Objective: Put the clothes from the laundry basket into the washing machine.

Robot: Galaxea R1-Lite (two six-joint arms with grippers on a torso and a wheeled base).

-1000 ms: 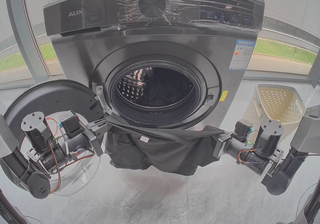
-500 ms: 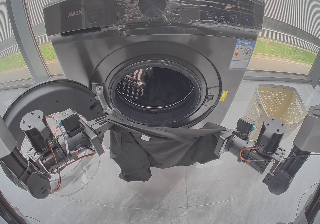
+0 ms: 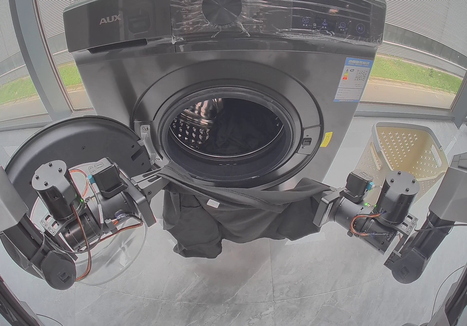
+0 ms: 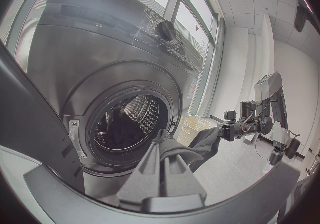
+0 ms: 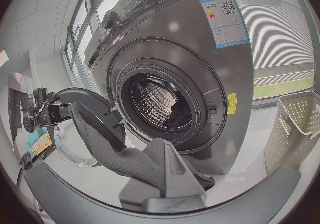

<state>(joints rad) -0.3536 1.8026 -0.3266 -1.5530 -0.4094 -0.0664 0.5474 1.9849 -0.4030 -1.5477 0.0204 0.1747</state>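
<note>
Dark garment (image 3: 228,225) hangs between left gripper (image 3: 155,177) and right gripper (image 3: 317,195), below the washing machine (image 3: 224,69) mouth.
Each pinches one end; the sagging middle could snag on the machine's lip or slip to the glossy tiled floor (image 3: 301,288). Windows (image 3: 418,11) behind; laundry basket (image 3: 404,152) at right.

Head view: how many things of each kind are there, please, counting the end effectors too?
Washing machine: 1
Laundry basket: 1
Dark garment, held between both end effectors: 1
End effectors: 2 (left end effector, right end effector)
Total: 5
Left out: dark cloth inside the machine, pieces cannot be told apart.
</note>
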